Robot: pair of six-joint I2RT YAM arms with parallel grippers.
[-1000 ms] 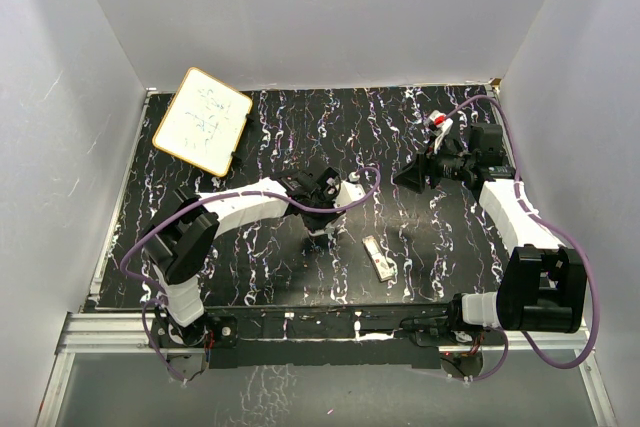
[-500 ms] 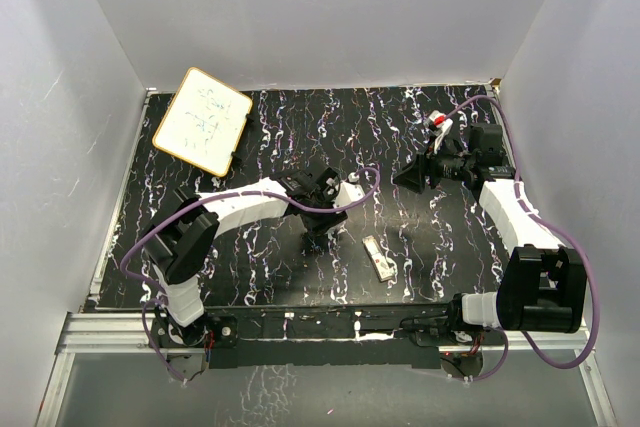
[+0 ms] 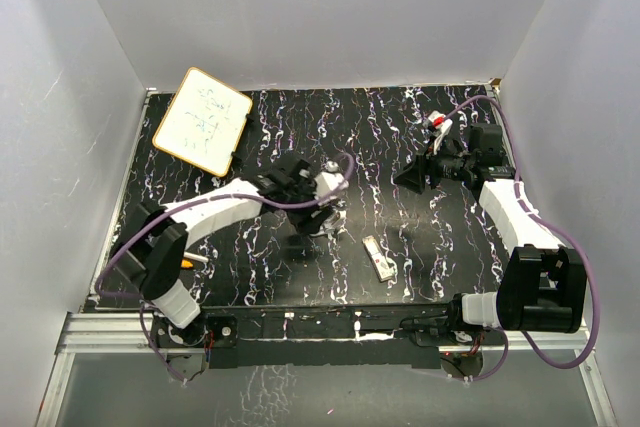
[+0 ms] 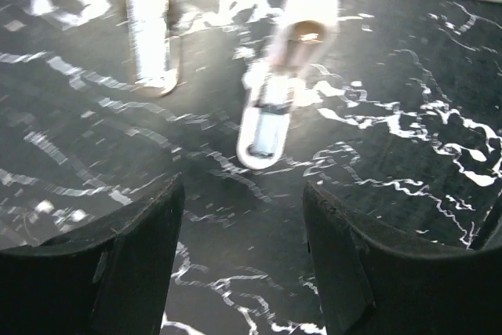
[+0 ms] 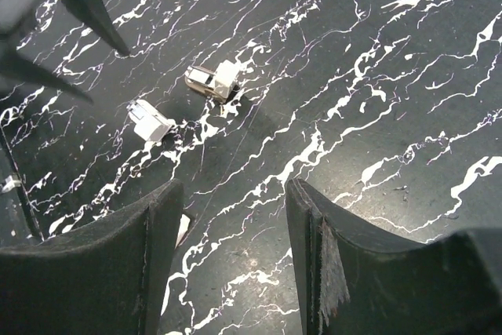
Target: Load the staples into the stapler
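Observation:
A small white stapler (image 4: 271, 115) with a tan inside lies open on the black marbled mat, just beyond my left gripper (image 4: 243, 194). That gripper is open with only mat between its fingers. A blurred silvery-white strip (image 4: 149, 37) lies left of the stapler. From above, the left gripper (image 3: 318, 209) hovers mid-table. The whitish-grey staples box (image 3: 378, 257) lies alone to its right, nearer the front edge. My right gripper (image 5: 235, 186) is open and empty, hanging at the right (image 3: 405, 177). Two small white pieces (image 5: 212, 80) (image 5: 150, 121) lie ahead of it.
A white board (image 3: 202, 119) with a tan rim leans at the back left corner. An orange-tipped stick (image 3: 190, 259) lies beside the left arm's lower link. White walls close in the mat (image 3: 260, 277) on three sides. A purple cable (image 3: 345, 172) loops over the left wrist.
My left gripper has gone from shut to open and has lifted and drawn back, and its arm has swung to the left. The right arm has not moved.

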